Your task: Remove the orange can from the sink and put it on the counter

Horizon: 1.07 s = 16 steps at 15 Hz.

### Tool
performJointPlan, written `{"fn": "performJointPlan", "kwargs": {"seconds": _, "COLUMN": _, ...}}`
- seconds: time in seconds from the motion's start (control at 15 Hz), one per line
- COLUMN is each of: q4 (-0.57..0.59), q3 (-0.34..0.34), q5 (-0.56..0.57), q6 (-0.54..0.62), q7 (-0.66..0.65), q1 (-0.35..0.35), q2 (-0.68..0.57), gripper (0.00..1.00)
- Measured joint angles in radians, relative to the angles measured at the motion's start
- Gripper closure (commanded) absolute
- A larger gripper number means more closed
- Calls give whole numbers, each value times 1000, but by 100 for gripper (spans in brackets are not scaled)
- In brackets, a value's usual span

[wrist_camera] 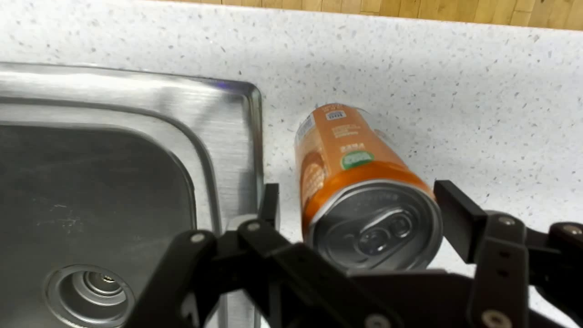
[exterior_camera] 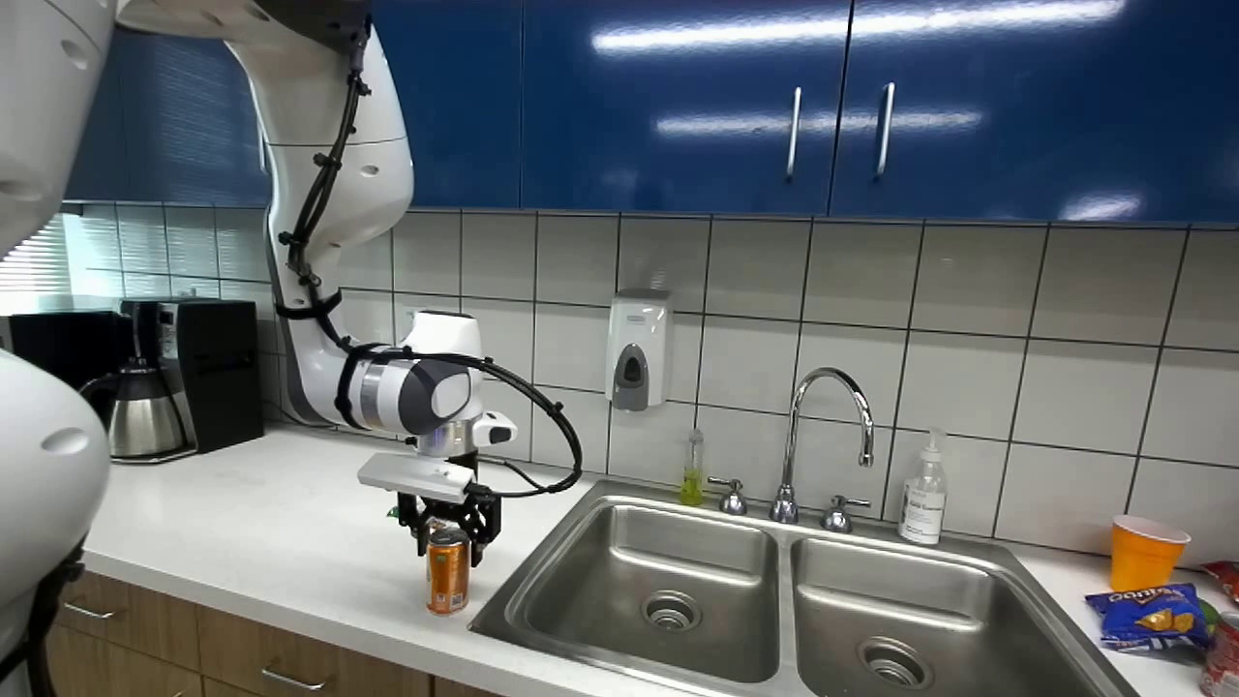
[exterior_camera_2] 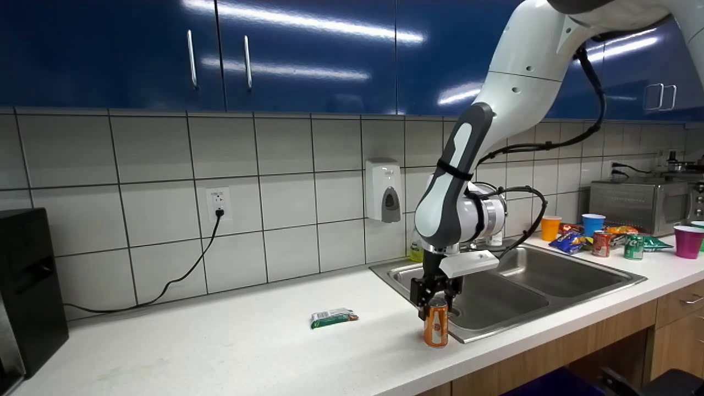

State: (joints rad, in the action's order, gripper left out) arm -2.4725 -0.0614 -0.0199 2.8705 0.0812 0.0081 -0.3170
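The orange can (exterior_camera: 448, 575) stands upright on the counter (exterior_camera_2: 220, 355), just left of the sink (wrist_camera: 232, 136), near the front edge. The jaws stand apart around its top, a gap showing on the sink side. A green packet (exterior_camera_2: 334, 318) lies left and farther back, an orange cup (exterior_camera: 1145, 555) right of the sink.

The can (wrist_camera: 348, 136) is showing orange with a green oval (wrist_camera: 357, 159) and a grey, silver-rimmed lid (wrist_camera: 375, 228). The gripper (wrist_camera: 362, 209) is showing black, the sink (wrist_camera: 230, 136) silver, the counter (wrist_camera: 492, 105) white with grey flecks. Blue cupboards (exterior_camera: 678, 155) are gleaming. A packet (exterior_camera_2: 333, 318) is looking green, perhaps orange at one end.
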Motion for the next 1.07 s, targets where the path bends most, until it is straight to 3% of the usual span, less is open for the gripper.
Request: {"fn": "performJointPlan", "kwargs": {"seconds": 1.07, "q4": -3, "q3": 4, "q5": 0, "q6": -34, "q7": 0, "q1": 0, "q2": 42, "gripper": 0}}
